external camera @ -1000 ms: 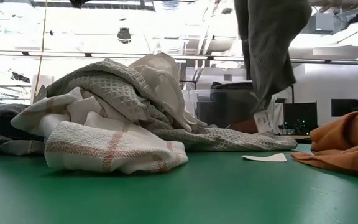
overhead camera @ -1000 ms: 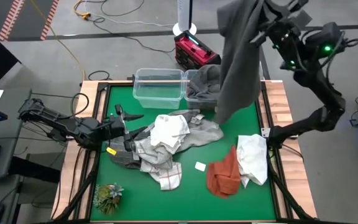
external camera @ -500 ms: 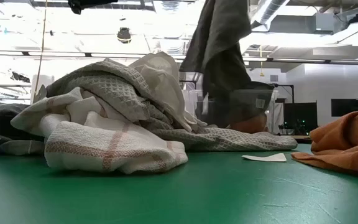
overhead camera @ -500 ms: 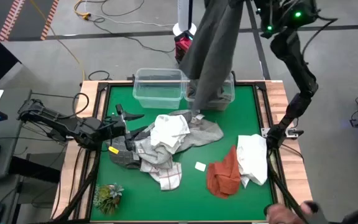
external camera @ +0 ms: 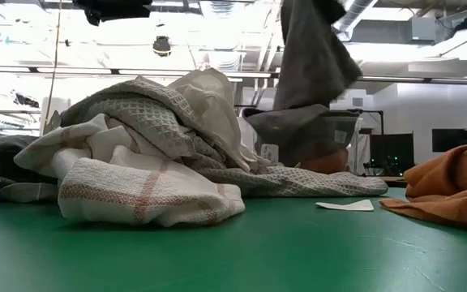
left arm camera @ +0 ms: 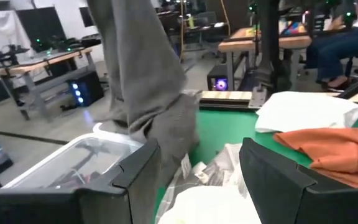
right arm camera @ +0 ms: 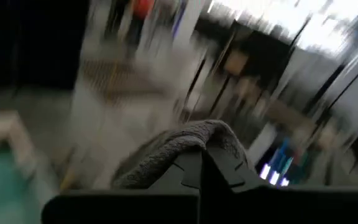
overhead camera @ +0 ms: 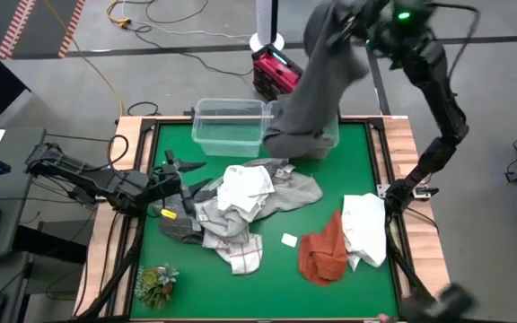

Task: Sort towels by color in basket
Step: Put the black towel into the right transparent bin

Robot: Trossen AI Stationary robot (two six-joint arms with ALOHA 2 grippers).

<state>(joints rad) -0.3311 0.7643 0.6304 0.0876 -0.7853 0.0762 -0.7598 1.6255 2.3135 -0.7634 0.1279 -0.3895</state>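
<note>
The dark grey towel [overhead camera: 317, 85], soft and limp, hangs in long folds from my right gripper [overhead camera: 359, 20], pinched tight; its tail pools below in the clear plastic bin [overhead camera: 326, 144]. My left gripper [overhead camera: 170, 184], fingers spread, hovers above the waffle-weave pile [overhead camera: 240, 206].

The green bench [overhead camera: 285, 265] carried two clear bins [overhead camera: 230, 126], a heap of towels [overhead camera: 240, 206], orange [overhead camera: 323, 253] and white [overhead camera: 364, 229] towels, a plant [overhead camera: 155, 283].
</note>
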